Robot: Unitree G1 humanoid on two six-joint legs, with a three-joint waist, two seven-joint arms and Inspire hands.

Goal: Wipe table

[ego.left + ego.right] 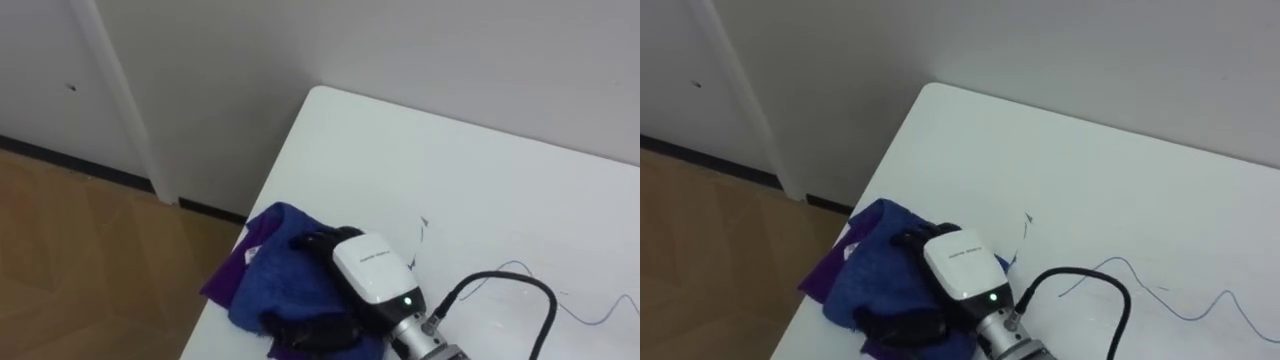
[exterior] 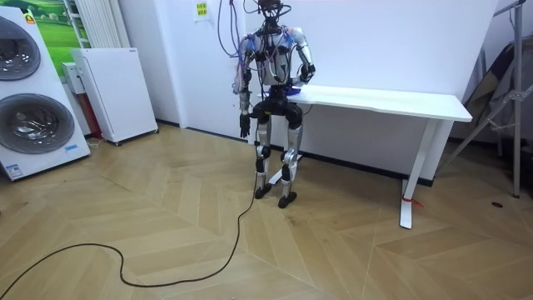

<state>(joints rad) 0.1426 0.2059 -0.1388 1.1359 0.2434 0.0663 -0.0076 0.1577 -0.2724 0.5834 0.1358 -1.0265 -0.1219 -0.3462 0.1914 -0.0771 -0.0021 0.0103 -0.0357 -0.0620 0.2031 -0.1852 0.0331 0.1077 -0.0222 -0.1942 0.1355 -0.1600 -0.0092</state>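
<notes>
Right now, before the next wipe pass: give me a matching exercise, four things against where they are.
Things:
1. blue cloth
2. right robot hand
3. left robot hand
4. pen marks

Places:
A. hanging at the robot's side, off the table
B. on bare tabletop, to the right of the cloth
C. bunched at the table's left edge
D. on top of the cloth, fingers spread over it

Pairs: 1-C, 2-D, 3-A, 4-B
</notes>
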